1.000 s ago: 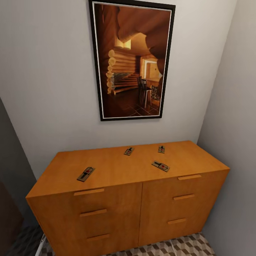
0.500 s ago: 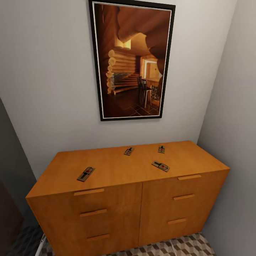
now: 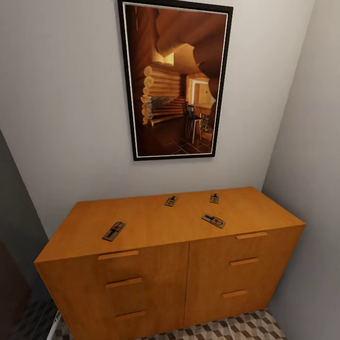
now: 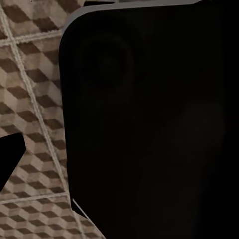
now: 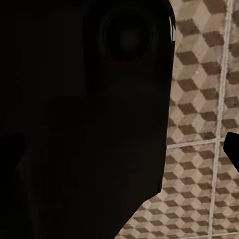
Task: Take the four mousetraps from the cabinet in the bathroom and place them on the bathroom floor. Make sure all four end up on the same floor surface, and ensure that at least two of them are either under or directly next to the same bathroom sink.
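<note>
1. You face the cabinet [image 3: 170, 255], an orange-brown chest with two columns of drawers, set against a pale wall.
2. All four mousetraps lie flat on the cabinet's top, well apart from one another.
3. One mousetrap [image 3: 114, 231] sits near the cabinet's front edge, above the left drawer column.
4. A second mousetrap [image 3: 171, 200] lies toward the cabinet's back, near its middle.
5. A third mousetrap [image 3: 214, 198] lies toward the back on the right half, and the fourth mousetrap [image 3: 213, 220] sits nearer the front, just ahead of it.
6. A framed picture [image 3: 175, 80] hangs on the wall above the cabinet.
7. The cube-patterned floor [image 3: 245, 328] shows at the cabinet's foot.
8. Both wrist views look down at the floor past a dark body, perhaps the robot's base; you cannot tell how far either gripper is open, or whether it holds anything.
</note>
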